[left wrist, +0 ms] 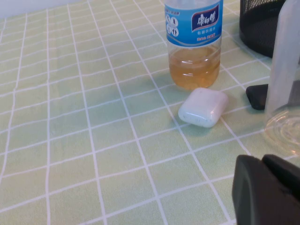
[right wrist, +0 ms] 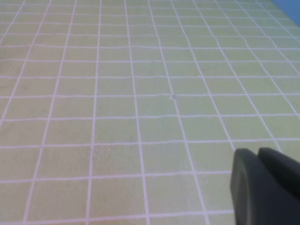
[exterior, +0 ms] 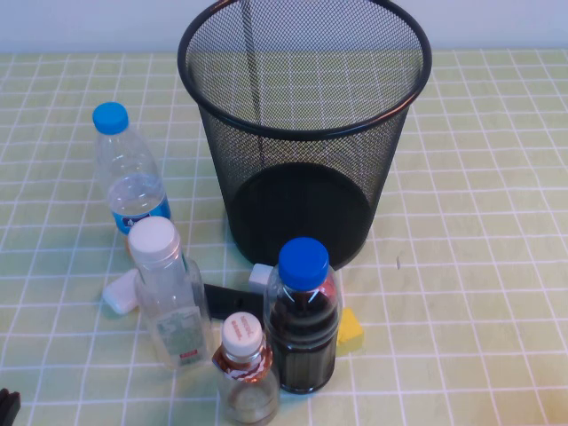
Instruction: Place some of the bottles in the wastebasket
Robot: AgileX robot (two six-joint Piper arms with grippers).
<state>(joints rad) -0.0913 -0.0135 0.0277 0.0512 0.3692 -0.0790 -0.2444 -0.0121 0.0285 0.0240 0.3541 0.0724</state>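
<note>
Standing bottles near left gripper; right gripper apart.

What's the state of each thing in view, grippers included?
wastebasket: upright, no bottle inside.
taller white-capped bottle: upright, capped.
short white-capped bottle: upright, capped.
dark-liquid bottle: upright, blue cap on.
blue-labelled bottle: upright, capped, part full.
white case: closed, lying flat.
left gripper: low over the table beside the taller bottle, holding nothing.
right gripper: over bare tablecloth, holding nothing.
</note>
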